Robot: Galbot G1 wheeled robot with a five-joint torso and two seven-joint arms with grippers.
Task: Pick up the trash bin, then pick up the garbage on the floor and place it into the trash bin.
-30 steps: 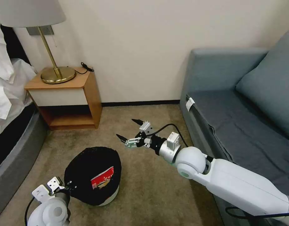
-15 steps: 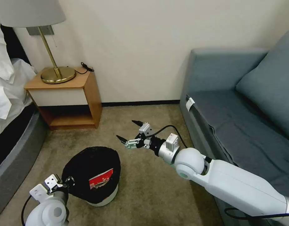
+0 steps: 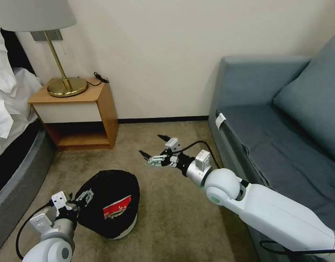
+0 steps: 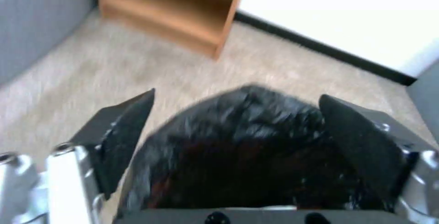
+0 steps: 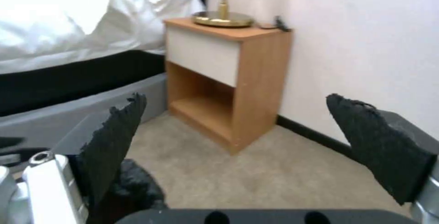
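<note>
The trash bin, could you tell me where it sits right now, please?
In the head view the trash bin stands on the carpet at lower left, in front of the nightstand, with the open left tool at its near-left rim.

No legible text anywhere. Red-and-white carton inside the trash bin, by its rim nearest the sofa, carries white marks, too small & blurred to read. White tag on sofa seat's front edge looks blank, no print made out.
</note>
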